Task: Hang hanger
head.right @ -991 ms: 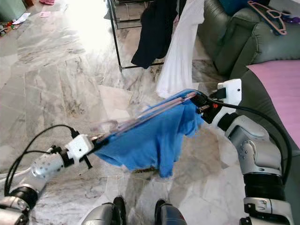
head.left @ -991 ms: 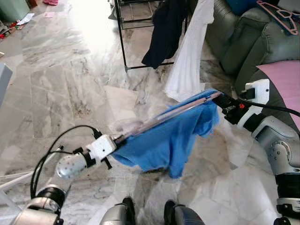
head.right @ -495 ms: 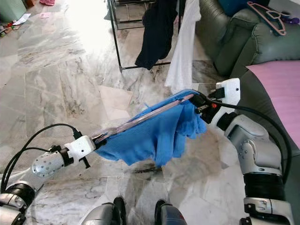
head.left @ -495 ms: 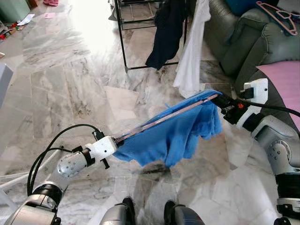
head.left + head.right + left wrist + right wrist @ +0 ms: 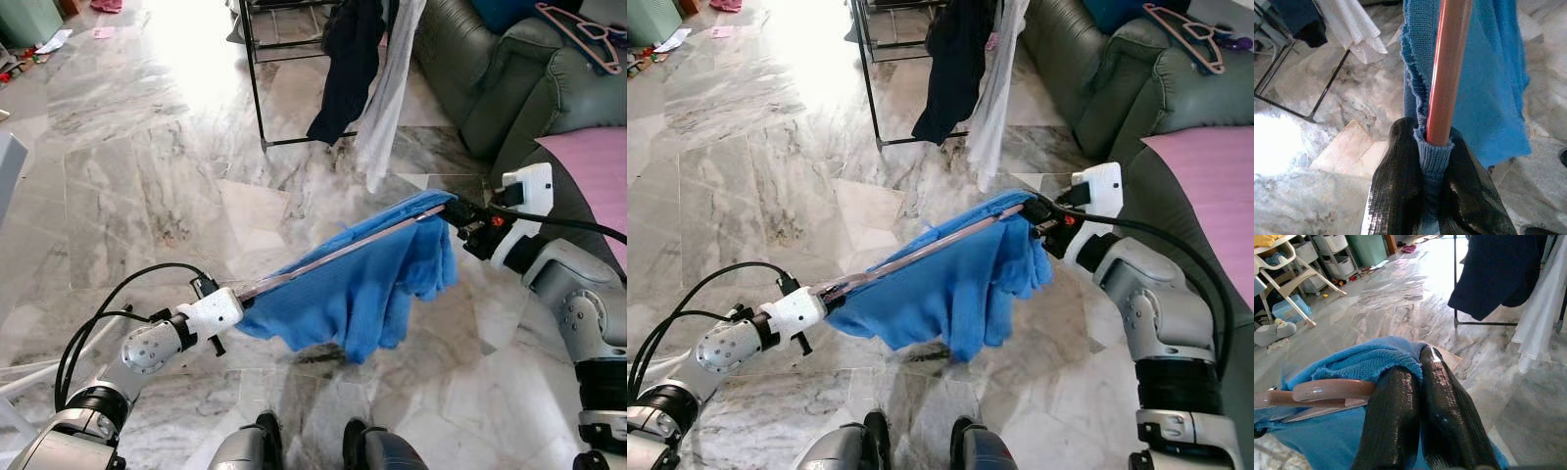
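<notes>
The robot is holding a pink hanger (image 5: 333,257) out in front of its body, with a blue cloth (image 5: 362,294) draped over it. The left gripper (image 5: 1432,161) is squeezing the near left end of the hanger, its two black fingers pressed together on the bar and a bit of the cloth. The right gripper (image 5: 1418,382) is pinched shut on the far right end, where the cloth is bunched up. Compared with a second ago, the left end is sitting a little lower, and the cloth is still swaying and is now hanging in loose, uneven folds. The dark shirt (image 5: 343,69) and the white shirt (image 5: 387,88) on the black rack (image 5: 257,88) far ahead are swinging, and the white one is now looking much thinner than before. The robot is steadying its load, so I think it is getting ready to carry it to the rack. The hanger is still well apart from the rack, so the hanging is not done yet. Another pink hanger (image 5: 578,29) is lying on the green sofa (image 5: 509,88) at the far right.
</notes>
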Tool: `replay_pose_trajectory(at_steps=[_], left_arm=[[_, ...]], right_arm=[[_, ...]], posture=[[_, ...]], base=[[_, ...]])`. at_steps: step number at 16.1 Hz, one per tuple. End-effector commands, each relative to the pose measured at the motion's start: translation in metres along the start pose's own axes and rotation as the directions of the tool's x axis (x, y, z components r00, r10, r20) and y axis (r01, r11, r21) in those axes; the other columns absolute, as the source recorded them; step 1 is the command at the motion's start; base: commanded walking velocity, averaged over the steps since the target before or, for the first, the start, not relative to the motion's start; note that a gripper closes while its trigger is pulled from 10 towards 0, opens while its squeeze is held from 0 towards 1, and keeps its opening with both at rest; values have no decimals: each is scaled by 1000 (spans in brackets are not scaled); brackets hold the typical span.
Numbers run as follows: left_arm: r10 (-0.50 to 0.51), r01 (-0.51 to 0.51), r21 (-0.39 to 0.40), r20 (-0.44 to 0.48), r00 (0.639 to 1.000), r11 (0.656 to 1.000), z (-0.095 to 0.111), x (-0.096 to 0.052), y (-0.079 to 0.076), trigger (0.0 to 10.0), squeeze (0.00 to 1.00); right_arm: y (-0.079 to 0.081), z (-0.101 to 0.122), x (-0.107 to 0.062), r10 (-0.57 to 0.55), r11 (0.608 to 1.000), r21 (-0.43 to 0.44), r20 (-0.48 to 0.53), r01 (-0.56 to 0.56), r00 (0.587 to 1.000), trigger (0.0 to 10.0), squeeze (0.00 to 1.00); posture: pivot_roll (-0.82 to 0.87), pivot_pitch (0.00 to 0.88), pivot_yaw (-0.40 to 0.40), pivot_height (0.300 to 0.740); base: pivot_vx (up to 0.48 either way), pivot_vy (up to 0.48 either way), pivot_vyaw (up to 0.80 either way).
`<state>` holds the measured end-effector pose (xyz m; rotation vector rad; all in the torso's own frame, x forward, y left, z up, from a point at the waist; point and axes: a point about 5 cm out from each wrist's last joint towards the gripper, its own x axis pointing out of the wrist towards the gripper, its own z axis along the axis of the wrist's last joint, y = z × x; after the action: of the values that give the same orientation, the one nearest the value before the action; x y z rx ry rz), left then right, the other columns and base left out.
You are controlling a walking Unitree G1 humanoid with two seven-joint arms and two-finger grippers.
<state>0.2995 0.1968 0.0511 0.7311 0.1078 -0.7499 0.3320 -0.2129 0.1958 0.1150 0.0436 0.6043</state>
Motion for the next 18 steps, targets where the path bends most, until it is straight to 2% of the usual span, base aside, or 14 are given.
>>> replay_pose_trajectory(at_steps=[1, 6, 8, 10, 12, 14, 16, 18], left_arm=[[-10, -26, -120, -291, 957, 992, -55, -44, -14, 10000, 0], [-44, -9, -150, -348, 936, 989, -62, -46, -21, 10000, 0], [-6, -70, -189, -374, 927, 979, -66, -50, -17, 10000, 0], [40, -119, -196, -367, 929, 973, -65, -51, -9, 10000, 0], [66, -133, -155, -376, 924, 979, -64, -52, -3, 10000, 0], [84, -150, -137, -400, 913, 979, -66, -55, 3, 10000, 0], [88, -156, -141, -399, 913, 978, -65, -55, 4, 10000, 0], [87, -146, -112, -416, 905, 983, -66, -54, 5, 10000, 0]], right_arm=[[-19, 50, -21, -111, 985, -115, 149, 129, 983, 0, 0], [-18, 54, -24, -111, 981, -139, 148, 132, 983, 0, 0], [-22, 49, -30, -130, 973, -178, 97, 145, 987, 0, 0], [-26, 35, -35, -155, 962, -226, 15, 154, 988, 0, 0], [-31, 15, -43, -181, 942, -306, -110, 139, 977, 0, 0], [-39, 6, -51, -244, 903, -404, -207, 144, 947, 0, 0], [-43, 6, -54, -276, 877, -457, -224, 150, 935, 0, 0], [-46, 14, -52, -328, 851, -483, -182, 206, 927, 0, 0]], posture=[[-229, 209, 14, 740], [-229, 216, 18, 740], [-234, 220, 22, 740], [-232, 221, 22, 740], [-230, 224, 24, 740], [-233, 229, 31, 740], [-236, 230, 31, 740], [-236, 232, 35, 740]], base=[[0, 0, 0], [0, 0, 0], [0, 0, 0], [0, 0, 0], [0, 0, 0], [0, 0, 0], [0, 0, 0], [0, 0, 0]])
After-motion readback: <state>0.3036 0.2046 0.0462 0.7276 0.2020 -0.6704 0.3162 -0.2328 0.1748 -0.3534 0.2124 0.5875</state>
